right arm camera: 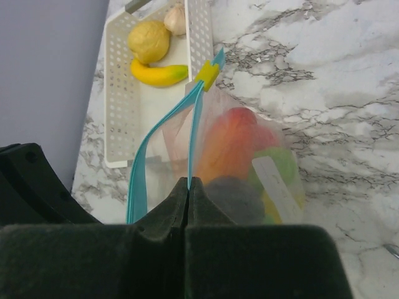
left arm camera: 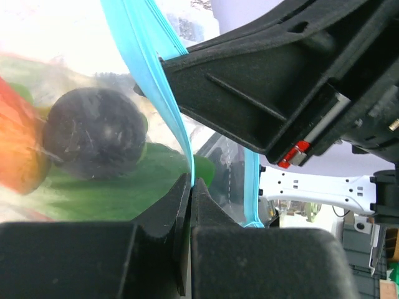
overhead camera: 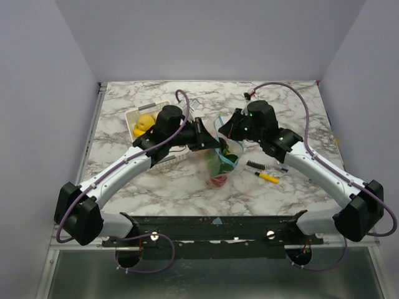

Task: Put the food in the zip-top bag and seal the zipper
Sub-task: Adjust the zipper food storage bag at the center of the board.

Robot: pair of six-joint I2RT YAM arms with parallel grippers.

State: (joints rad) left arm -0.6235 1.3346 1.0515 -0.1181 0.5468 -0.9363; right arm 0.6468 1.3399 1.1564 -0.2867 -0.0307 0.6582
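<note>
Overhead: the crinkly clear plastic zip-top bag (overhead camera: 219,167) sits mid-table. Left wrist: my left gripper (left arm camera: 190,187) is clamped tight on its light-blue zipper strip (left arm camera: 156,81) (dark round eggplant (left arm camera: 93,134) at nine o'clock). Right wrist: my right gripper (right arm camera: 188,185) pinches that strip too, with the yellow banana (right arm camera: 159,73) at eleven.

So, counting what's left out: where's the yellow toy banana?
Right wrist view, upper left: the yellow plastic toy banana lies in the white slatted basket, beside the yellow lemon.

The right claw (right arm camera: 188,182) pinches the zipper (right arm camera: 194,134) of the zip-top bag (right arm camera: 277,140).
</note>
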